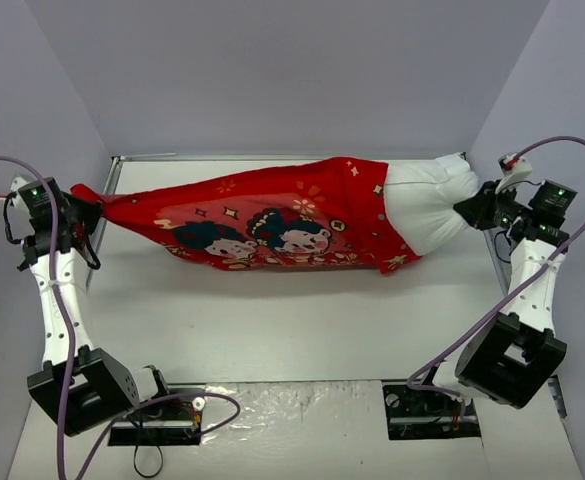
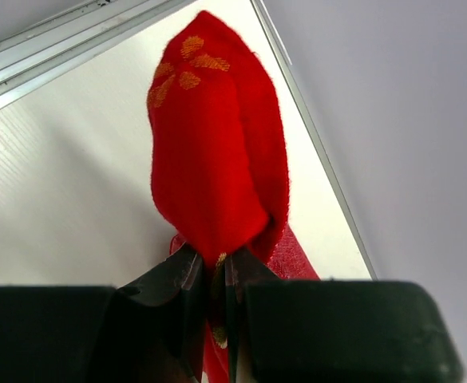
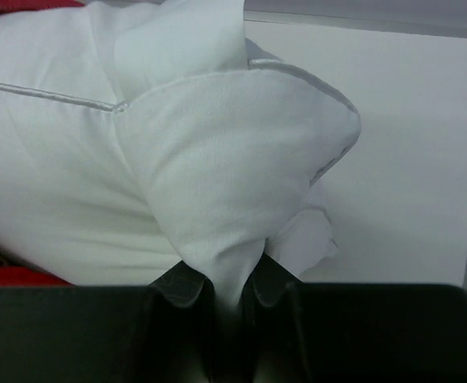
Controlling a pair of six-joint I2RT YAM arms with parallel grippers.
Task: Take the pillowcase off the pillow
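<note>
- L gripper (image 2: 217,270): jaws pinched narrow on a bunched corner of pillowcase (image 1: 272,225); red fabric fans out just ahead of tips.
- pillowcase: stretched betw. both grippers over table (image 1: 272,330), covers most of pillow (image 1: 427,205).
- pillow: white end sticks out of case mouth, toward R gripper (image 3: 231,294).
- R gripper: jaws clamped narrow on pillow corner; white fabric bulges just ahead of tips.

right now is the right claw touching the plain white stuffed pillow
Touching. The right wrist view shows the right claw shut on a pinched fold of the plain white stuffed pillow, with the fabric squeezed in its grip.
</note>
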